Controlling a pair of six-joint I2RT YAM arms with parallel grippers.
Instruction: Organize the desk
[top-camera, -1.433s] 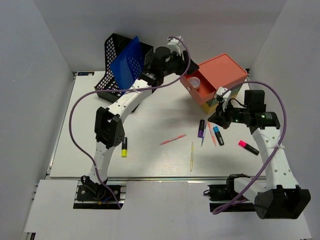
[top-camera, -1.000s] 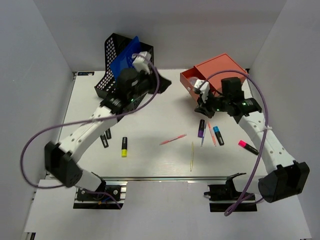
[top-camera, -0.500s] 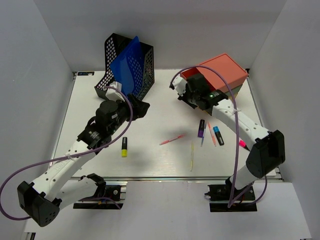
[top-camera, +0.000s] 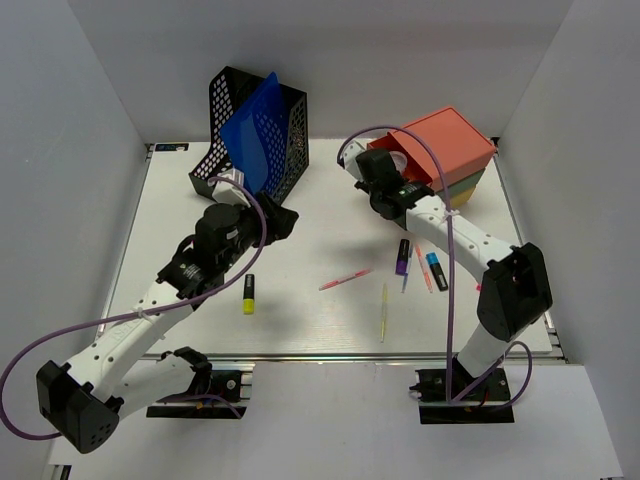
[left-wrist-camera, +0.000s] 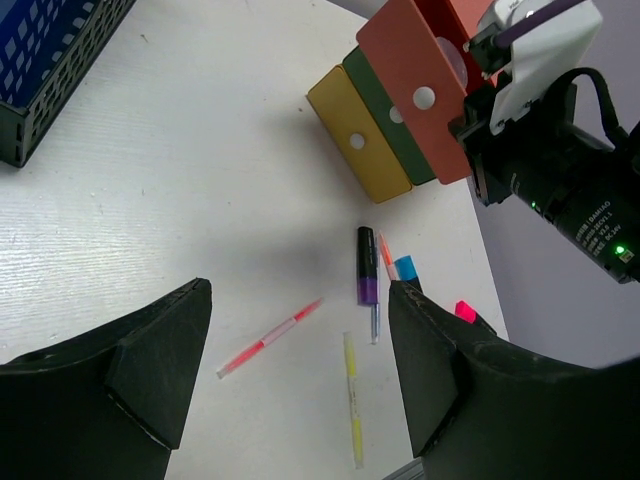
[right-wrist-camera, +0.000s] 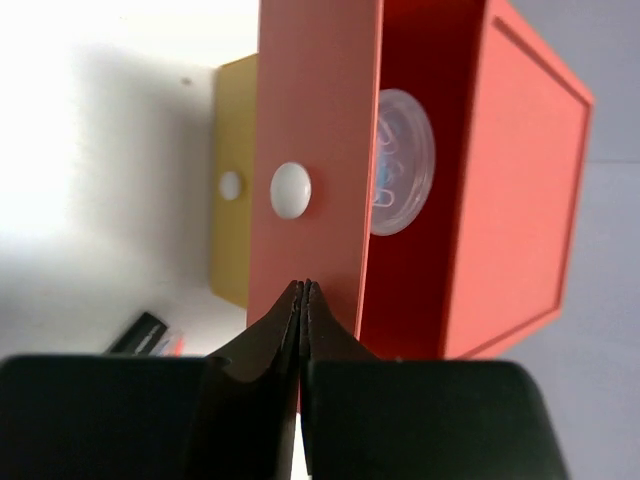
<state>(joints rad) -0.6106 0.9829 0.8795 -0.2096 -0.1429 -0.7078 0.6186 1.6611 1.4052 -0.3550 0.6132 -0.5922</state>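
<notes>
Between pale grey walls (top-camera: 60, 150), the large white ribbed tabletop (top-camera: 300, 320) is laid flat. A blue folder (top-camera: 250, 135) is held in the black mesh rack (top-camera: 290, 140), and a clear round tub of paper clips (right-wrist-camera: 400, 165) in the open red drawer (right-wrist-camera: 310, 120). The left tool (left-wrist-camera: 297, 330) is spread wide; the right tool (right-wrist-camera: 303, 300) is pinched together.

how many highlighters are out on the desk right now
4 on the desk: yellow highlighter beside the left arm, purple highlighter and blue highlighter right of centre, pink highlighter mostly behind the right arm. The arms may hide more.
</notes>
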